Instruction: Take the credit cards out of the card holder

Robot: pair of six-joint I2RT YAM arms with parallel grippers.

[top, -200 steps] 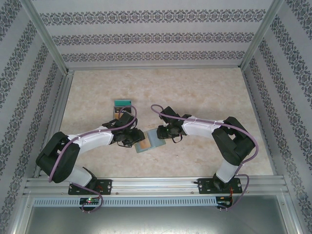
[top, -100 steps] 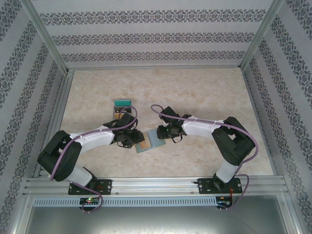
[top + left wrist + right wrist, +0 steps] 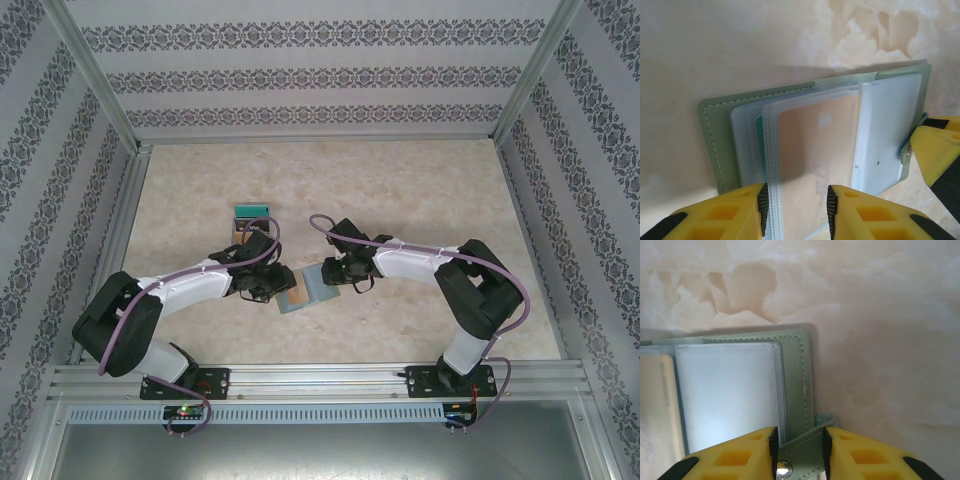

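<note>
At table centre, the open grey-green bifold card holder (image 3: 805, 145) lies with its snap tab (image 3: 799, 454) under the part-open right gripper (image 3: 799, 452); the left gripper (image 3: 796, 212), at its 9 o'clock, is part open over a clear sleeve holding a tan plastic card (image 3: 817, 160). A sleeve-only grip could drag the holder.

The card holder (image 3: 715, 145) looks like stitched, matt green leather. Its sleeves (image 3: 890, 125) are frosted plastic. The table (image 3: 880, 315) looks smooth, marbled.

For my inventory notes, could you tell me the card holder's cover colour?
Pale grey-green card holder, clearest in the right wrist view.
</note>
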